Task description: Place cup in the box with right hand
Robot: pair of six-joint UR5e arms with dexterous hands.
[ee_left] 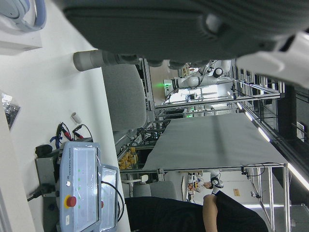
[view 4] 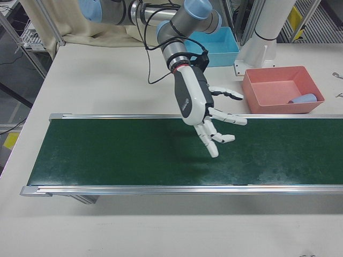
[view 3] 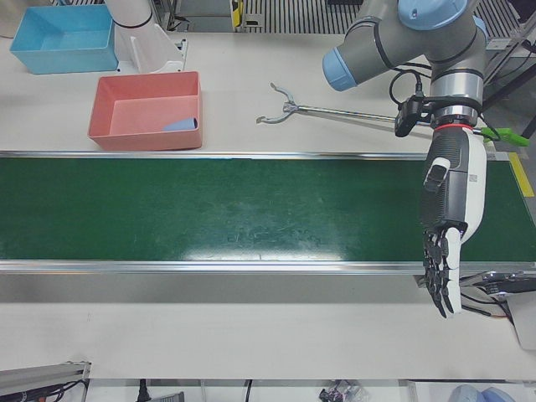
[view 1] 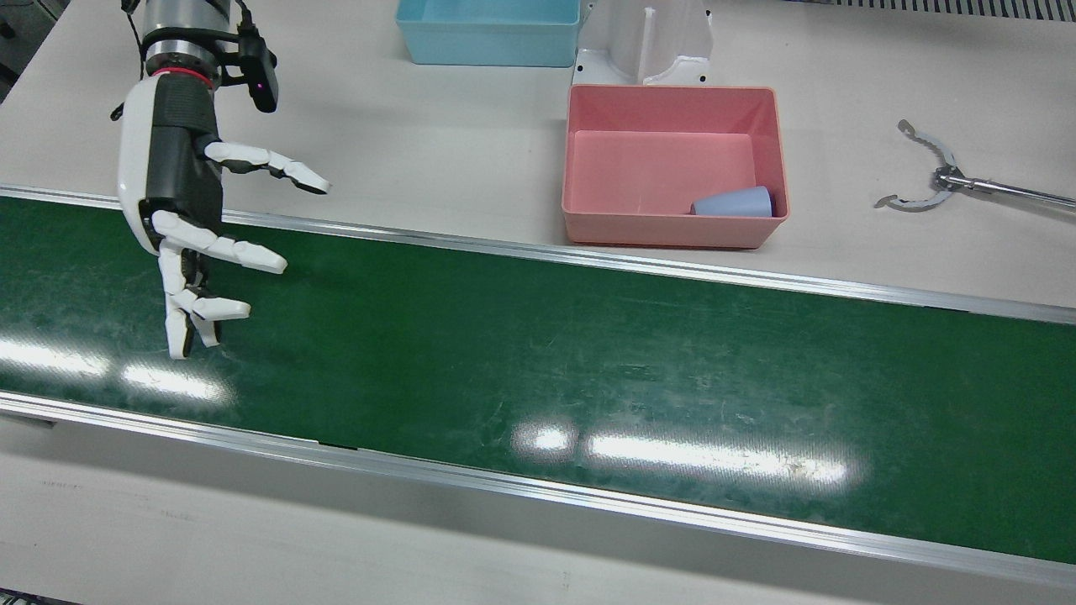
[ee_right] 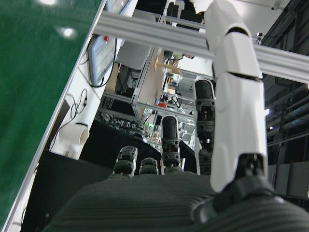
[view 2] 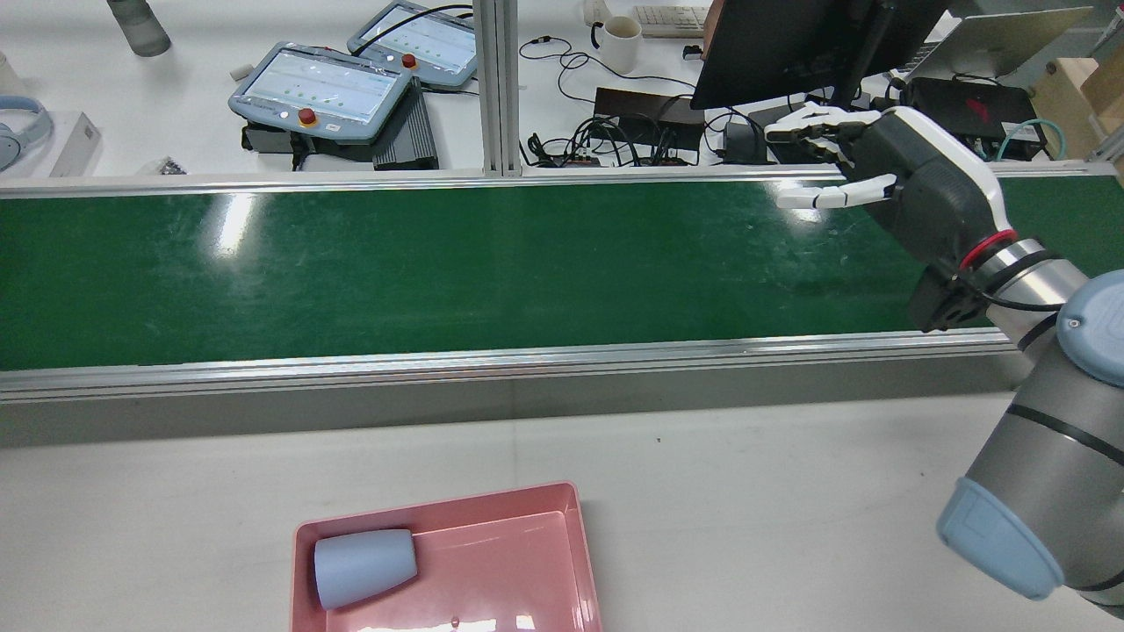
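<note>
- The cup (view 1: pixel 733 202) lies on its side in a corner of the pink box (view 1: pixel 672 228), near the table's back edge.
- The right hand (view 1: pixel 181 210) is spread wide and empty over the green belt (view 1: pixel 538 361).
- The left hand (view 3: pixel 450 218) holds nothing, fingers straight, at the belt's other end.
</note>
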